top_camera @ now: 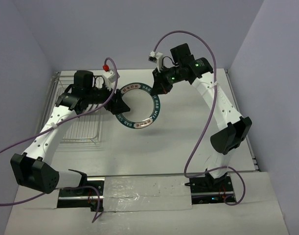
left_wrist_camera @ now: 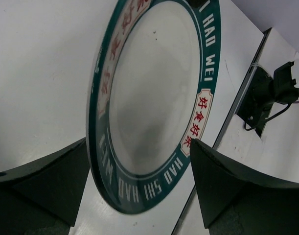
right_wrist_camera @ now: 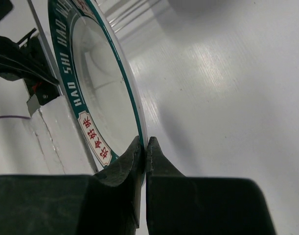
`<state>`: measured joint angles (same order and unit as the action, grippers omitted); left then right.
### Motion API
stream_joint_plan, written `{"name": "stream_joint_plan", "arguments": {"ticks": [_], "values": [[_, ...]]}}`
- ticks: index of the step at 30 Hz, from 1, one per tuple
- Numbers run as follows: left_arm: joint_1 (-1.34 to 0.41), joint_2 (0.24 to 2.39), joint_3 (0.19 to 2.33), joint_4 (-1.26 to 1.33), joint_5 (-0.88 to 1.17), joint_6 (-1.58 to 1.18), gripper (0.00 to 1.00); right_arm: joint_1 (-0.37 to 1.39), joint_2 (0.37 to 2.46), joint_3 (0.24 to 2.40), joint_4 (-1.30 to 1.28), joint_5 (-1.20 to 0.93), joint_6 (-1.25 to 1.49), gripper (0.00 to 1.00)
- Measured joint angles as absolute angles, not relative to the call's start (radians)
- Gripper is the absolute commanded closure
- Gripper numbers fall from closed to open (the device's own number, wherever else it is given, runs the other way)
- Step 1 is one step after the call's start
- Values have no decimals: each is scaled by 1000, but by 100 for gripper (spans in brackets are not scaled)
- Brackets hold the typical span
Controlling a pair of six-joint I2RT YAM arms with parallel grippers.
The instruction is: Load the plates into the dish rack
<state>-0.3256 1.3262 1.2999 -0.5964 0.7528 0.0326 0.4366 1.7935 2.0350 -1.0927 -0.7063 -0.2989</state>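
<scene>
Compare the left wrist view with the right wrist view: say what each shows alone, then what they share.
Left wrist only: the left pincer stands open, one finger on either side of the plate, whose whole white centre faces the camera.
Right wrist only: the right pincer is pinched shut on the plate's rim, seen nearly edge-on.
Both: the same plate with its teal rim, white lettering and red characters, tilted up off the white table.

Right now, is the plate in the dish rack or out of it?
Out. The plate is to the right of the dish rack, clear of its bars, with its rim pinched in the right pincer.
</scene>
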Motion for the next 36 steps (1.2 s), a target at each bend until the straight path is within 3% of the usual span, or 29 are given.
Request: {"name": "stream_joint_plan", "arguments": {"ticks": [1,4,5,7,8,10,11,12,14,15,19,22,30,36], "values": [[-326,1326,1299,-596,752,32,15,444,1794,2047,-1092,-706,-294,100],[-326,1326,1299,-588,751,23,37,468,1794,2077,-1092,-699,-280,100],[-326,1326,1298,-584,749,20,56,476,1794,2083,-1092,-697,-277,100],[-326,1326,1296,-577,746,0,81,489,1794,2087,-1091,-692,-273,100],[-325,1325,1296,-578,747,-19,100,494,1794,2087,-1092,-680,-284,100],[-316,1318,1291,-575,778,-49,100,495,1794,2087,-1084,-664,-314,96],[-311,1313,1290,-573,776,-60,100,495,1794,2087,-1081,-667,-316,84],[-302,1308,1288,-572,781,-72,100,496,1793,2087,-1081,-672,-313,47],[-268,1300,1287,-572,789,-79,100,500,1792,2087,-1067,-670,-275,8],[-227,1296,1288,-572,791,-83,100,503,1792,2086,-1061,-666,-254,0],[-25,1293,1327,-601,736,-92,100,497,1778,2043,-1004,-651,-199,0],[87,1292,1417,-645,549,-47,100,480,1776,2014,-976,-649,-163,0],[157,1294,1547,-640,22,178,100,458,1777,1969,-911,-648,-116,0],[206,1391,1534,-593,-161,310,100,448,1780,1940,-876,-660,-112,0]]}}
